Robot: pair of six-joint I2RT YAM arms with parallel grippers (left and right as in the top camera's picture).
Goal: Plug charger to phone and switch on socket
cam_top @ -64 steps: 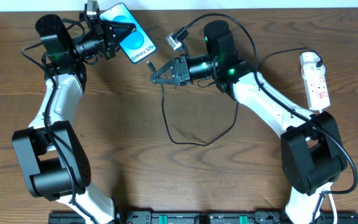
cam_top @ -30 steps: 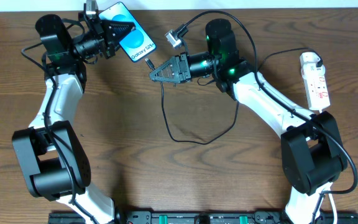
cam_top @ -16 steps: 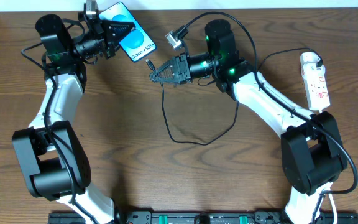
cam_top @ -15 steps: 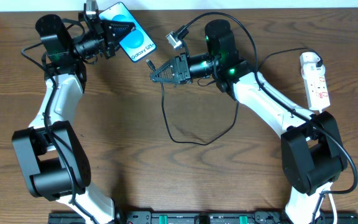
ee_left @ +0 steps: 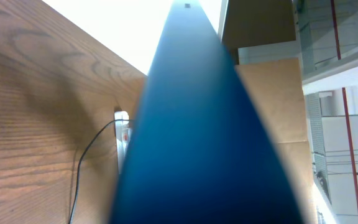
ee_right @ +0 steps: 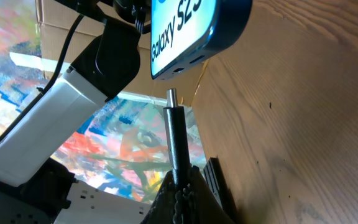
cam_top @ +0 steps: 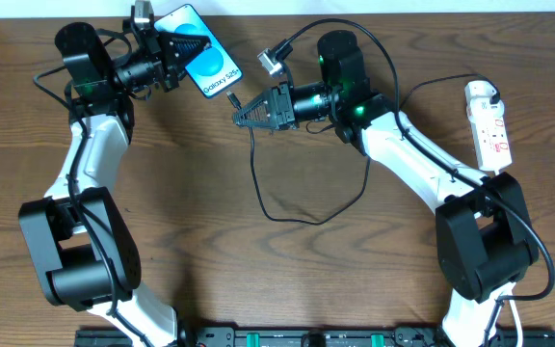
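My left gripper point(cam_top: 183, 45) is shut on the phone point(cam_top: 208, 62), a blue-screened "Galaxy S25+", and holds it above the table at the back left. The phone fills the left wrist view point(ee_left: 204, 137), blurred. My right gripper point(cam_top: 239, 118) is shut on the plug end of the black charger cable point(cam_top: 258, 183). In the right wrist view the metal plug tip point(ee_right: 172, 97) points at the phone's bottom edge point(ee_right: 194, 56), a short gap below the port. The socket point(cam_top: 487, 125) lies at the far right.
The black cable loops over the middle of the table point(cam_top: 297, 218) and arcs behind the right arm. The socket's black cord point(cam_top: 432, 85) runs left from its top end. A rail with green parts point(cam_top: 287, 337) lines the front edge.
My right gripper has moved the plug up and left, closer to the phone's bottom edge. The left gripper and phone have stayed still.
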